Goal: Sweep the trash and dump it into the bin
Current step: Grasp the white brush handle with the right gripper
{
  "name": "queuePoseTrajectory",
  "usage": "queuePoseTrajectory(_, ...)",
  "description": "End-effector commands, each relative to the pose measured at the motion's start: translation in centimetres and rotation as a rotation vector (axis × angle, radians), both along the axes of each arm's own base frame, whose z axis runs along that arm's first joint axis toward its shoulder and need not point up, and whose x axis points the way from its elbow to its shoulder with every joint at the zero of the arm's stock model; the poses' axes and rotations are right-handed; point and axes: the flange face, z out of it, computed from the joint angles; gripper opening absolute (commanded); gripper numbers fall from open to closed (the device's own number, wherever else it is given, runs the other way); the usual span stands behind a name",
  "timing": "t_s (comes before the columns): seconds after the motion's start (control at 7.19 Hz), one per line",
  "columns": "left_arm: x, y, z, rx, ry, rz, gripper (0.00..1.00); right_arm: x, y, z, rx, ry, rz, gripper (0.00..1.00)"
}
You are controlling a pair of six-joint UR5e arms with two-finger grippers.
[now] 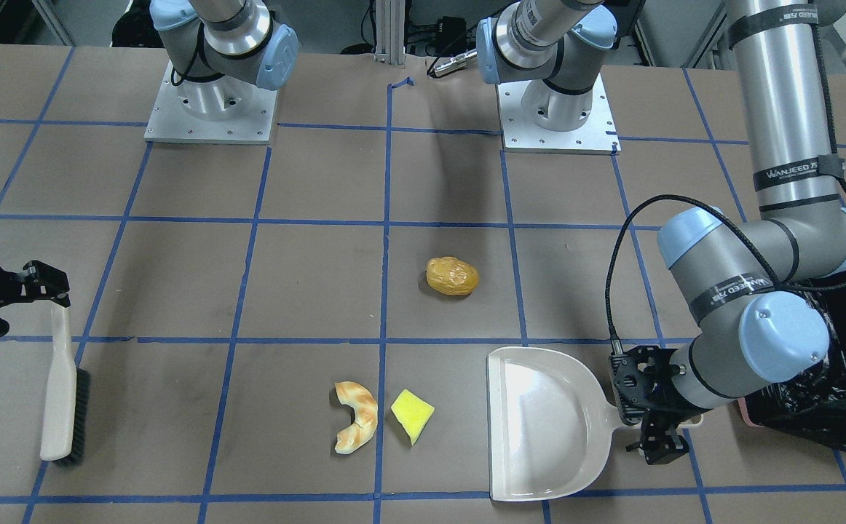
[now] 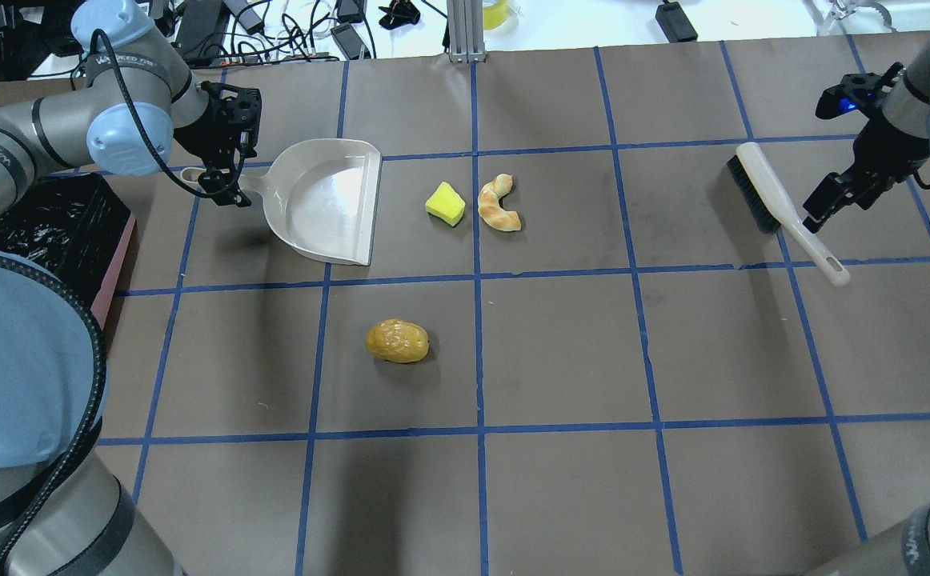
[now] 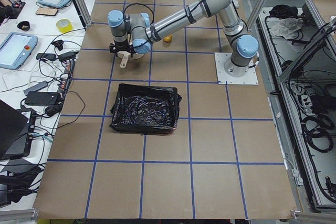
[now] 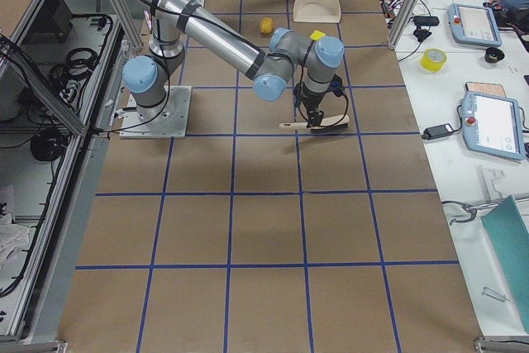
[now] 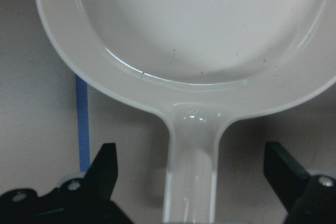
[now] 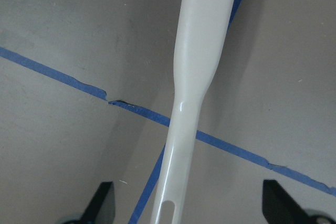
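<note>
Across the table, facing the robot, you can count three pieces of trash: one golden-brown wrinkled potato-like lump (image 1: 452,276) alone near the middle, and one tan curved half-ring of bread (image 1: 356,427) just beside one yellow-green sponge wedge (image 1: 412,415), both near the mouth of the single beige plastic dustpan (image 1: 539,422). The left gripper (image 1: 657,445) hangs over the pan's handle, next to the one pink-sided bin lined with crinkled black plastic (image 1: 831,407). The right gripper (image 1: 50,285) sits at the handle end of the one white brush with dark bristles (image 1: 62,397), well apart from the trash. From overhead, the lump lies off to the side of the pan's mouth, so your likeliest trouble is the rounded lump rolling past the pan when you sweep it across. Looking from the left end, the bin stands on the table near the left arm's wrist. At the left wrist, both fingers (image 5: 105,166) stand spread clear of the handle, nothing grasped; closing off-centre could twist the pan. At the right wrist, the fingers (image 6: 102,198) are likewise released either side of the slanted brush handle, which could pivot when you clamp it.
</note>
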Motion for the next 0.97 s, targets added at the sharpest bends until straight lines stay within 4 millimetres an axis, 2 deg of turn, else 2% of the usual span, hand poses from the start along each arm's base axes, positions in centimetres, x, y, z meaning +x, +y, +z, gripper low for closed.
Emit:
queuePoseTrajectory(0.0, 0.4, 1.1, -1.1, 0.027, 0.016, 0.013, 1.0, 0.2, 0.7, -2.9, 0.055, -0.011, -0.008, 1.0)
queuePoseTrajectory(0.14, 1.0, 1.0, -2.0, 0.034, 0.017, 0.019, 1.0, 0.4, 1.1, -3.7, 0.068, -0.021, -0.008, 1.0)
queuePoseTrajectory(0.42, 0.9, 0.9, -2.3, 0.037, 0.024, 0.023, 0.98, 0.3, 1.0, -5.2, 0.088, -0.028, -0.006, 0.89)
queuePoseTrajectory(0.56, 0.9, 0.9, -2.5, 0.038, 0.024, 0.024, 0.97, 0.3, 1.0, -5.3, 0.091, -0.028, -0.006, 0.75)
queuePoseTrajectory(0.7, 1.0, 1.1, -2.8, 0.048, 0.022, 0.036, 0.93, 0.3, 0.9, -5.1, 0.088, -0.026, -0.006, 0.53)
queuePoseTrajectory(0.83, 1.0, 1.0, -3.3, 0.038, 0.019, 0.036, 0.8, 0.2, 0.8, -5.1, 0.084, -0.024, -0.008, 0.43)
